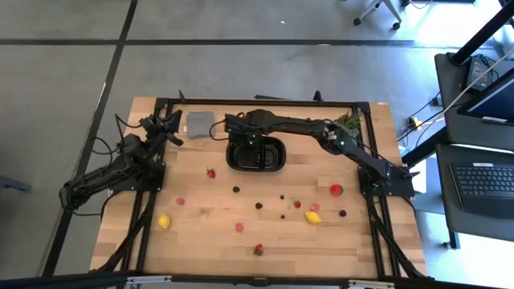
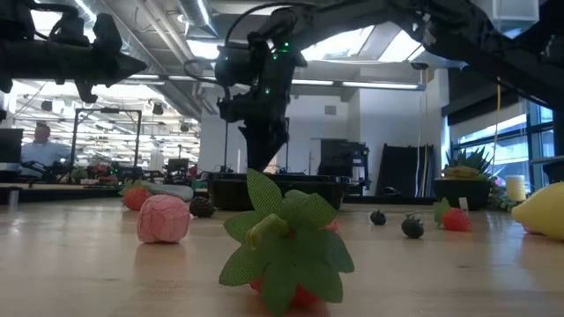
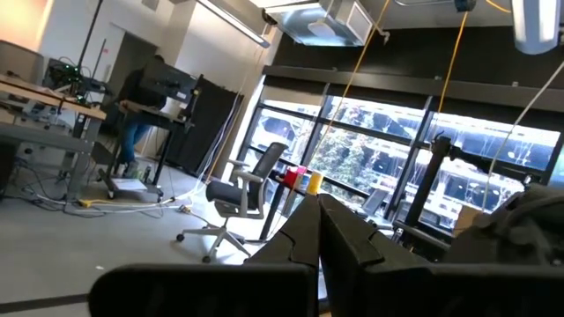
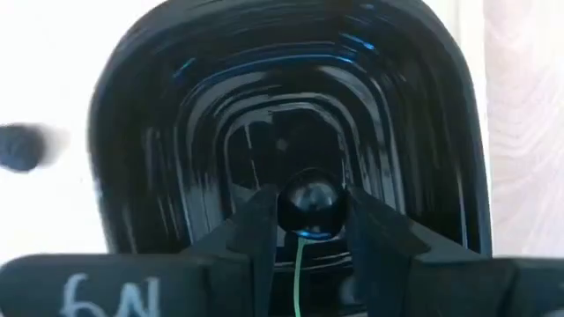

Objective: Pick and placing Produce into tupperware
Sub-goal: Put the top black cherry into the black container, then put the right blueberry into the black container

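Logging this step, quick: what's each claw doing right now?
Left claw: shut, empty, raised at the table's left edge.
Right claw: shut on a dark berry, over the black tray.

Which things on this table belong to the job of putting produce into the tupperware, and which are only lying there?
Belong to the job:
- black tray
- dark berry held by the right gripper over the tray
- lemons, strawberries, pink pieces and dark berries scattered on the table

Only lying there:
- flat grey square piece
- green leafy bunch
- left gripper, waiting aside
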